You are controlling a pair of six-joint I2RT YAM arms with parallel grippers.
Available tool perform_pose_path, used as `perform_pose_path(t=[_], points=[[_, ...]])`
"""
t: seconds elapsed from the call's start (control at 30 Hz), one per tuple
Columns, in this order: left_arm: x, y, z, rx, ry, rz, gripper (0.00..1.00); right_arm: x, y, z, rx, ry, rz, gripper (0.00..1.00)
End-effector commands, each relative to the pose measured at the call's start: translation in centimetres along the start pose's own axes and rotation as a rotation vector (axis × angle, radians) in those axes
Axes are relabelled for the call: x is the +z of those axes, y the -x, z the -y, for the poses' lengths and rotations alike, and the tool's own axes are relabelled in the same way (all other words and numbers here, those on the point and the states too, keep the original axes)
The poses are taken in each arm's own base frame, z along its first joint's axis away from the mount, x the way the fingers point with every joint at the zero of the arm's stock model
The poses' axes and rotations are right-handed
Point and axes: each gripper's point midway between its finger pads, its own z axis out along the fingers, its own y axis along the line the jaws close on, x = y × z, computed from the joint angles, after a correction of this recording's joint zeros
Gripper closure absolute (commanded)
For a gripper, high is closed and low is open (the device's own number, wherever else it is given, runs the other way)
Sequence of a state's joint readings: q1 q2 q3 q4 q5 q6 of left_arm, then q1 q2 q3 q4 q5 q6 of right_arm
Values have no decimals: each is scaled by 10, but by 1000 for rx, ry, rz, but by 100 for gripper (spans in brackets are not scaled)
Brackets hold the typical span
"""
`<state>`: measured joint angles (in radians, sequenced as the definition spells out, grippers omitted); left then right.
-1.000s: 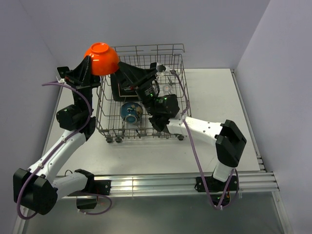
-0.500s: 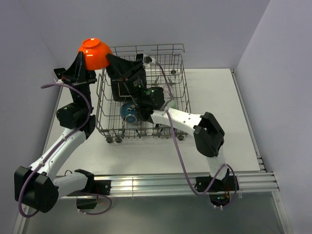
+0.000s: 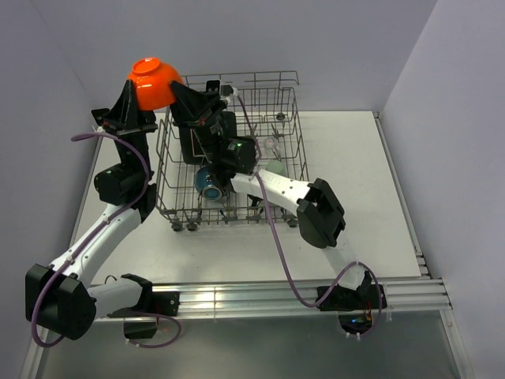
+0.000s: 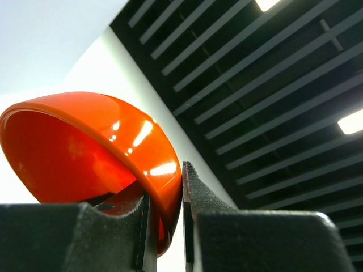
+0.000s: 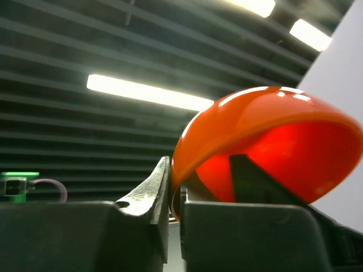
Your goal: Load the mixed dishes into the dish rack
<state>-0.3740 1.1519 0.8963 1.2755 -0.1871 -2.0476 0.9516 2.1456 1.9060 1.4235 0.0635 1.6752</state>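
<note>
One orange bowl (image 3: pixel 155 83) | inverted, rim pinched by left claw (image 4: pixel 165 187), right claw (image 5: pixel 195 175)

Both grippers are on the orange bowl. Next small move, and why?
Probably open the left gripper. Each wrist view shows the orange bowl with its rim pinched between that arm's fingers, so the right gripper seems to have hold of it and could then carry it alone into the dish rack.

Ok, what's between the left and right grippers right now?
The small orange bowl, base up in the top view; the left gripper and right gripper each pinch its rim, per the wrist views.
</note>
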Motion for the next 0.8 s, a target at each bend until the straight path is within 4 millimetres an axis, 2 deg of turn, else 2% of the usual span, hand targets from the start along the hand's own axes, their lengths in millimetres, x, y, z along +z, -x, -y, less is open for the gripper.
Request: perform_pose_path(t=[0.0,0.13,0.17,0.2,0.23,0.27,0.3,0.33,0.4,0.43,0.47,0.5,0.53,0.57,0.6,0.63,0.67,0.7,0.73,0.77], points=[[-5,-18,21,-734,85,-121,100,5,4,-43,-53,196,-15,100],[-6,-15,17,-748,86,-116,99,5,2,-50,-31,215,-19,100],[-7,-15,17,-748,88,-116,93,7,1,-56,-32,219,-23,100],[-8,-16,15,-747,97,-118,80,7,1,-58,-38,213,-29,100],[-9,-17,16,-742,102,-122,31,4,3,-52,-47,187,-31,100],[-9,-19,15,-738,113,-122,5,3,3,-53,-58,182,-35,100],[-11,-18,9,-730,141,-112,1,4,3,-60,-58,187,-34,100],[-14,-21,13,-721,146,-118,1,0,6,-56,-62,169,-29,100],[-21,-18,6,-709,178,-97,1,-1,8,-63,-70,183,-33,100],[-25,-21,6,-703,206,-100,1,-5,10,-60,-77,168,-32,100],[-28,-22,6,-696,215,-99,1,-2,12,-66,-95,171,-36,100],[-36,-18,-1,-692,241,-79,1,-2,11,-67,-110,160,-52,100],[-42,-22,3,-692,259,-87,1,-5,13,-63,-124,137,-48,100],[-52,-17,-6,-689,294,-70,1,-2,14,-70,-158,128,-70,100],[-58,-18,-7,-689,317,-70,1,-3,15,-71,-174,116,-80,100],[-66,-25,2,-684,328,-86,1,-6,18,-67,-187,92,-83,100],[-78,-19,-18,-667,417,-42,1,-3,17,-74,-208,90,-95,100],[-85,-19,-22,-660,456,-28,1,-3,24,-76,-234,80,-95,100],[-93,-24,-12,-656,466,-33,1,-6,28,-73,-262,60,-100,100],[-104,-12,-27,-649,512,33,1,-2,28,-78,-282,46,-109,100]])
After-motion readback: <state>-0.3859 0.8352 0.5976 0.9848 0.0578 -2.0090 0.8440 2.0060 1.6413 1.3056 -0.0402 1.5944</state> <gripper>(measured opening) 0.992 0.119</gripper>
